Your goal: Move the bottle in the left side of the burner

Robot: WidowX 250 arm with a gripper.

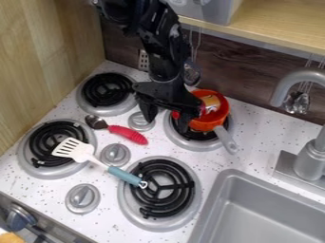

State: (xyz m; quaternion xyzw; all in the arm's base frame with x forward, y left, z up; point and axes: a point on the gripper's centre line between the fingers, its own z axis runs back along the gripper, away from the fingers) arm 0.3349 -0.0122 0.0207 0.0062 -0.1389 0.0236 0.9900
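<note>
The gripper (pixel 166 118) hangs over the back of the stove, between the two back burners. Its two fingers stand apart, one above a stove knob and the other at the left edge of the back right burner (pixel 190 144). An orange-red pot (pixel 207 124) sits on that burner. Inside the pot is the bottle (pixel 211 103), tilted, with a tan and red label; the gripper partly covers its left end. A small red piece shows beside the right finger; whether it belongs to the bottle I cannot tell.
A red-handled spoon (pixel 128 134) lies left of the gripper. A white slotted spatula (pixel 73 149) with a blue handle spans the two front burners. The sink (pixel 270 204) and faucet (pixel 309 156) are at right; a shelf (pixel 270 21) overhangs the back.
</note>
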